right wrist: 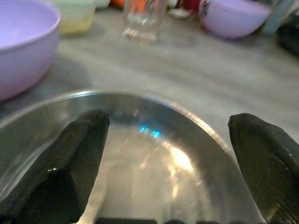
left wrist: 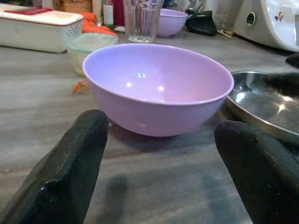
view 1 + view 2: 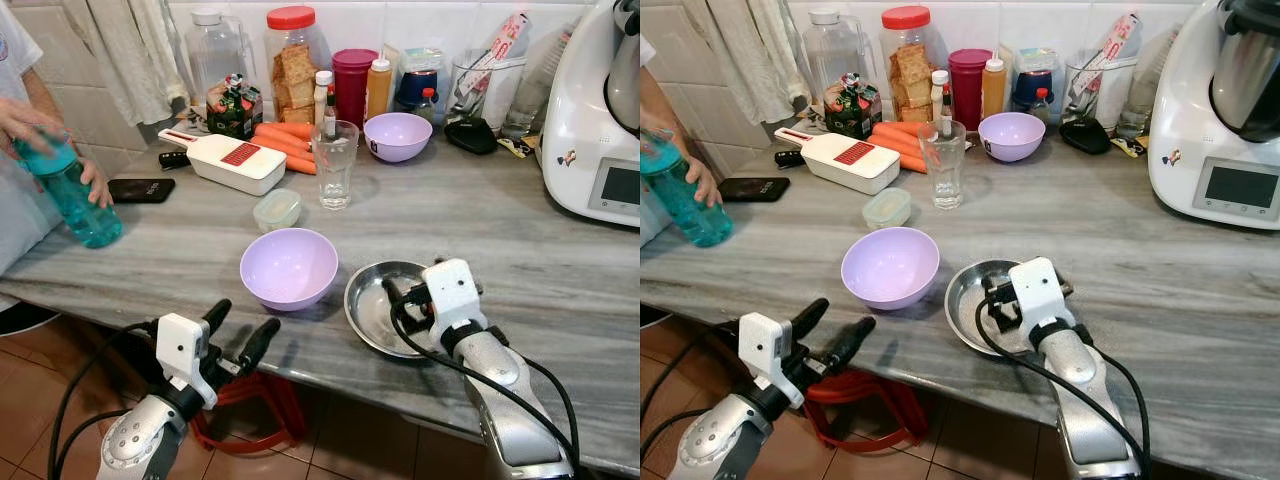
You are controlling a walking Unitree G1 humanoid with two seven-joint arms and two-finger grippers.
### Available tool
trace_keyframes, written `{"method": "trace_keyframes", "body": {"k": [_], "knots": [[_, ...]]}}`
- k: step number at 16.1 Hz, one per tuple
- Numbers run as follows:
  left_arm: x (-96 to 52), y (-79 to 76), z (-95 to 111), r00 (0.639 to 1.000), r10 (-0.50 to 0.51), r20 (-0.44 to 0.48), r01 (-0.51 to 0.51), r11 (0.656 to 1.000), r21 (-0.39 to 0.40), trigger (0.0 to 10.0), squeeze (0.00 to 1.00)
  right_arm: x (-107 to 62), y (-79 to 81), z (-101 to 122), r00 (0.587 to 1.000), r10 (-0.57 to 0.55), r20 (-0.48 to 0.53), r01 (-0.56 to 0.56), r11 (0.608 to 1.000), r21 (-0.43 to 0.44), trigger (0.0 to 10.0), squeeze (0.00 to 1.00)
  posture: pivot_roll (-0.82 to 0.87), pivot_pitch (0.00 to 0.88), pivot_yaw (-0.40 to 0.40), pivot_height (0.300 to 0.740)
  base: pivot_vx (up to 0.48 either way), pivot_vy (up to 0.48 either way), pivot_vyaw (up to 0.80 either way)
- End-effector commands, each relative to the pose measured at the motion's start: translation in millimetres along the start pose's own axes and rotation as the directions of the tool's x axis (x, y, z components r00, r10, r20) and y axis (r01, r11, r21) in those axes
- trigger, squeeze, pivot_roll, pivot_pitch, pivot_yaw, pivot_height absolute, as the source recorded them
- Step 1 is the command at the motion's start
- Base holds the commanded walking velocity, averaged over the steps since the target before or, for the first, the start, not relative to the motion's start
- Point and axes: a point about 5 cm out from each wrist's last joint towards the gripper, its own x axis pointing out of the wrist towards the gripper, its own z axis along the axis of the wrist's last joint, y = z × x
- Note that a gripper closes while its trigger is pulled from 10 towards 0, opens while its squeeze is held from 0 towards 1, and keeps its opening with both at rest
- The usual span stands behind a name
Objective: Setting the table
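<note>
Steel dish (image 3: 372, 300): light, stiff, slippery; your right tool (image 3: 400, 297) is hovering wide over it; pinch the rim.

Purple bowl (image 3: 289, 266): light plastic, sitting just ahead of your wide left tool (image 3: 240, 330).

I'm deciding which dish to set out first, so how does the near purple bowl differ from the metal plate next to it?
The near purple bowl is deep, matte lilac plastic; the metal plate is shallow, shiny steel. The open left gripper hangs short of the bowl, just inside the counter edge, while the open right gripper sits over the plate. Both are round, empty and upright.
</note>
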Motion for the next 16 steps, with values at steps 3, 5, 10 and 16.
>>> {"method": "trace_keyframes", "body": {"k": [3,5,10,16], "knots": [[-3.0,7.9,-4.5,1.000,0.001,-0.007,-0.001,1.000,0.012,10.0,0.00,-0.7,14.1,0.3,0.991,0.123,-0.051,-0.120,0.992,0.046,10.0,1.00,-0.03,0.016,0.091,0.740,0.000,0.000,0.00],[-3.3,8.5,-7.6,1.000,-0.003,-0.010,0.003,1.000,0.005,10.0,0.00,-0.4,20.1,-0.5,0.981,0.178,-0.076,-0.173,0.983,0.066,10.0,1.00,-0.03,0.014,0.089,0.740,0.000,0.000,0.00],[-4.4,8.4,-17.2,0.998,-0.055,-0.022,0.055,0.998,-0.012,10.0,0.00,4.3,25.9,-3.3,0.957,0.255,-0.139,-0.241,0.965,0.108,10.0,0.97,-0.03,0.012,0.087,0.740,0.000,0.000,0.00],[-9.9,13.3,-27.1,0.998,-0.055,-0.029,0.054,0.998,-0.020,10.0,0.00,12.0,35.8,0.0,0.950,0.284,-0.133,-0.267,0.954,0.136,10.0,0.77,-0.02,0.014,0.087,0.740,0.000,0.000,0.00]]}}
